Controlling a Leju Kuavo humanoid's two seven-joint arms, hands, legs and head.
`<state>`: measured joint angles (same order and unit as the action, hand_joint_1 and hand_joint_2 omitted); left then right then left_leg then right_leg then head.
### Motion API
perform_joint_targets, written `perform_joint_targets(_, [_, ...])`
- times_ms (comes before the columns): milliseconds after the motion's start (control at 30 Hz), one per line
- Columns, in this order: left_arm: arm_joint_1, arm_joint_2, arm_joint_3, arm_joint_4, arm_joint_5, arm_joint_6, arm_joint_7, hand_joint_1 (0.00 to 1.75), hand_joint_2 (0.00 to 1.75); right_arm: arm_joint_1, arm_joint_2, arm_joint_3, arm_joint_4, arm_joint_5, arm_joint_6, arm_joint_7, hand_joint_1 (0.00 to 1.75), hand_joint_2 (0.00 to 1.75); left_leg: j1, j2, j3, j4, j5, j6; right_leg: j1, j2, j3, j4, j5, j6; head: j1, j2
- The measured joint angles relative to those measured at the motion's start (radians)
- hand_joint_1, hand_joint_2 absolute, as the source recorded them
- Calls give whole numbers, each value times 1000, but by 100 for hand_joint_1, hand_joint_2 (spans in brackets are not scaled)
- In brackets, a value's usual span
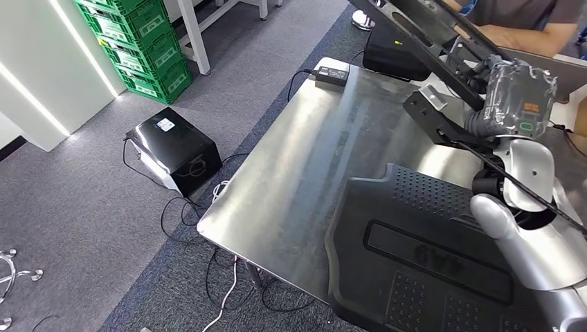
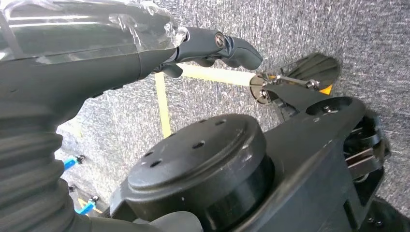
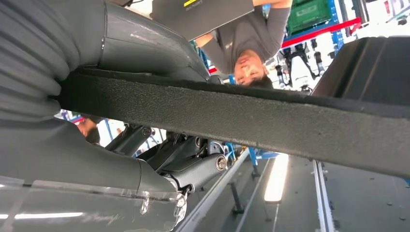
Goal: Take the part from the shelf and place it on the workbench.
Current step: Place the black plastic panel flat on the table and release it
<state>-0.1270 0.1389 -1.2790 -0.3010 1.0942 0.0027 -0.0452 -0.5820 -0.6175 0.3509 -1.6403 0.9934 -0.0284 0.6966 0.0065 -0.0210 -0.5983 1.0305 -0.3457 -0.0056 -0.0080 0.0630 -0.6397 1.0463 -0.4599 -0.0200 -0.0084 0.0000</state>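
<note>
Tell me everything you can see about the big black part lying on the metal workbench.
The black part is a wide, flat moulded panel, seemingly matt plastic. It has patches of raised dots, a long sunken slot in the middle with faint characters I cannot read, and rounded corners. It lies on the steel workbench at the near right, its near edge jutting past the table's rim. The right hand is farther back, around a different dark bar. Whether the silver arm touches the panel is unclear.

Industrial workshop, steel workbench (image 1: 304, 159), stacked green crates (image 1: 138, 41) (against the wall), grey carpet (image 1: 83, 207), trailing cables (image 1: 183, 211)
</note>
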Motion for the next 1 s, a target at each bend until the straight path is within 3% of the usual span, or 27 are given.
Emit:
perform_joint_targets(67, [-1,0,0,0,-3,0,-7,0,175,5,-1,-7,0,6,10,-1,175,175,2,9,6,-11,5,10,-1,-26,-26,62,-38,10,8,0])
perform_joint_targets(133, [-1,0,0,0,-6,0,-8,0,175,13,-1,-15,0,8,19,0,175,175,1,15,7,-12,5,13,-5,-47,-84,187,-97,18,19,0])
perform_joint_targets(200, [0,0,0,0,-6,0,-8,0,175,22,-1,-19,0,9,22,0,175,175,1,22,8,-10,4,13,-10,-52,-123,263,-113,24,26,0])
perform_joint_targets(233, [0,0,0,0,-7,1,-8,0,175,24,-1,-21,0,8,23,0,175,175,1,26,9,-9,2,11,-13,-54,-116,246,-94,27,30,0])
perform_joint_targets(300, [-1,0,0,0,-7,6,-8,0,175,25,-1,-23,0,4,22,0,175,175,3,33,12,-4,-5,5,-18,-67,-57,122,-27,32,37,0])
perform_joint_targets(367, [-1,1,0,1,-5,17,-4,0,175,26,-1,-24,0,-2,18,0,175,175,1,37,12,4,-13,-6,-15,-81,-10,23,3,27,42,0])
perform_joint_targets(533, [-1,3,0,2,3,37,17,0,175,26,-1,-24,0,-3,11,0,175,175,2,44,12,28,-37,-30,-7,-67,-2,7,-3,-6,24,0])
perform_joint_targets(600, [-2,3,0,2,3,38,18,0,175,26,-1,-25,0,-2,10,0,175,175,4,37,-24,120,-92,-34,-5,-61,2,4,-3,-16,14,0])
perform_joint_targets(667, [-2,3,0,2,3,38,18,0,175,26,0,-25,0,-2,10,0,175,175,1,33,-90,258,-151,-31,0,-52,2,5,-3,-21,2,0])
perform_joint_targets(700, [-2,3,0,2,3,38,18,0,175,26,1,-25,0,-2,10,0,175,175,-1,32,-113,300,-160,-27,3,-48,3,5,-4,-23,-1,0])
perform_joint_targets(733, [-2,3,0,2,3,38,18,0,175,27,2,-25,0,-2,10,0,175,175,-4,30,-118,306,-148,-22,6,-42,4,5,-4,-24,-4,0])
perform_joint_targets(767, [-2,3,0,2,2,38,18,0,175,27,3,-25,0,-2,10,0,175,175,-8,28,-104,271,-117,-14,7,-35,6,5,-4,-24,-6,0])
perform_joint_targets(833, [-1,5,0,2,-2,39,19,0,175,27,5,-25,0,1,9,0,175,175,-17,5,-46,136,-42,5,10,-23,9,5,-4,-24,-9,0])
perform_joint_targets(867, [0,6,0,2,-4,40,19,0,175,28,5,-25,0,2,9,0,175,175,-19,-7,-22,75,-19,11,10,-17,8,6,-4,-23,-9,0])
perform_joint_targets(933, [0,9,0,2,-7,42,20,0,175,31,6,-26,0,5,8,0,175,175,-22,-21,-3,19,-8,18,6,-8,3,6,-2,-18,-8,0])
perform_joint_targets(1000, [-1,10,0,3,-8,43,20,0,175,33,6,-27,0,7,8,0,175,175,-24,-12,0,9,-6,18,2,0,1,2,2,-10,-11,0])
